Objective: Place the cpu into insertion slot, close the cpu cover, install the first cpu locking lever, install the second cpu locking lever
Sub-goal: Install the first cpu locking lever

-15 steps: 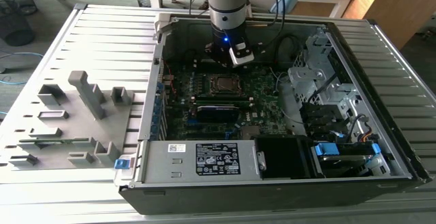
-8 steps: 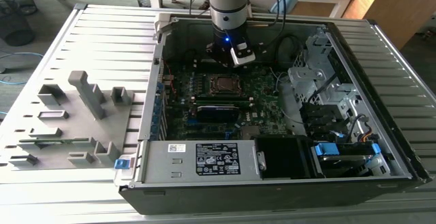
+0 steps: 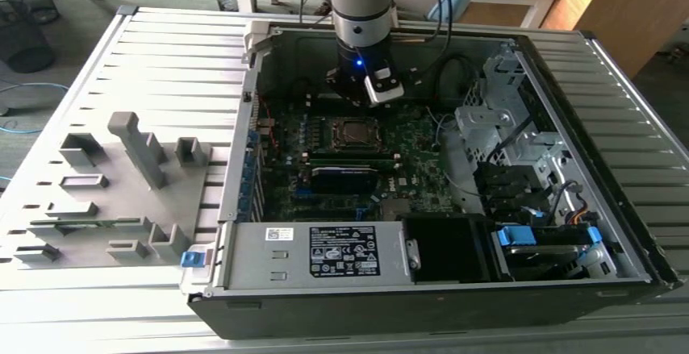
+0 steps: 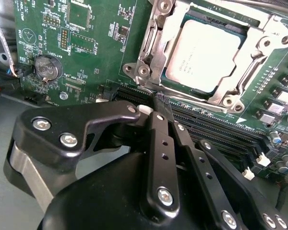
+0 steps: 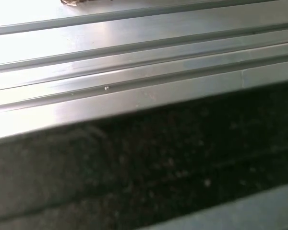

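In the second wrist view the cpu (image 4: 206, 55) lies flat in its socket on the green motherboard. The cpu cover (image 4: 152, 48) is folded down around it, with the chip's silver top showing through the window. A thin metal locking lever (image 4: 182, 97) runs along the socket's near edge. My gripper (image 4: 159, 106) is shut, its black fingers (image 4: 158, 139) pressed together with nothing between them. The tips sit right at the end of that lever, by the socket's corner. In the exterior view the gripper (image 3: 359, 94) hangs inside the open computer case just behind the socket (image 3: 350, 132).
Black memory slots (image 4: 221, 132) run beside the socket and a coin battery (image 4: 47, 67) sits further off. The case holds a power supply (image 3: 312, 253), a drive cage (image 3: 517, 152) and cables. A grey fixture (image 3: 108, 185) stands on the slatted table (image 5: 134, 72).
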### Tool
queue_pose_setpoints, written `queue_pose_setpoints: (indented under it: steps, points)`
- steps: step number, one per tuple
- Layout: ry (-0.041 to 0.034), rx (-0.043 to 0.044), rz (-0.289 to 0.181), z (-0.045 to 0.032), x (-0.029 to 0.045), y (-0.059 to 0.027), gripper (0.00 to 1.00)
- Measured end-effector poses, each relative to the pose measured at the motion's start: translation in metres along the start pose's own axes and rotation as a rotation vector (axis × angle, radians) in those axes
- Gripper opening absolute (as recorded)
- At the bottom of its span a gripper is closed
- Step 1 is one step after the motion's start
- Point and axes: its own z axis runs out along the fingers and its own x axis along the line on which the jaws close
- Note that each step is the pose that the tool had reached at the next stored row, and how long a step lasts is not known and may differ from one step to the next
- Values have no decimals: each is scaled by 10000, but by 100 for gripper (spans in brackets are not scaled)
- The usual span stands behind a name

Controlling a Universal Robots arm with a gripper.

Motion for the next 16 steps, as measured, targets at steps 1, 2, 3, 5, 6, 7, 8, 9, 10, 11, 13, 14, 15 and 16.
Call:
queue_pose_setpoints:
  steps: [1,2,3,5,6,7,8,9,10,11,13,14,15,16]
  points:
    - [-1,-1,0,-8,-1,1,11]
    - [0,1,0,-19,-3,3,11]
    - [-1,1,0,-28,-4,4,11]
    - [0,1,0,-40,-6,6,11]
    - [-1,1,0,-40,-6,6,11]
    - [-4,9,-2,-41,-6,5,11]
    - [-8,20,-4,-41,-7,3,11]
    - [-10,29,-7,-42,-8,0,11]
    - [-14,35,-7,-43,-8,-3,11]
    - [-18,39,-8,-43,-8,-5,11]
    - [-28,45,-9,-43,-9,-7,11]
    - [-35,44,-10,-41,-9,-8,11]
    - [-40,44,-12,-39,-9,-9,11]
    - [-47,42,-13,-36,-8,-10,11]
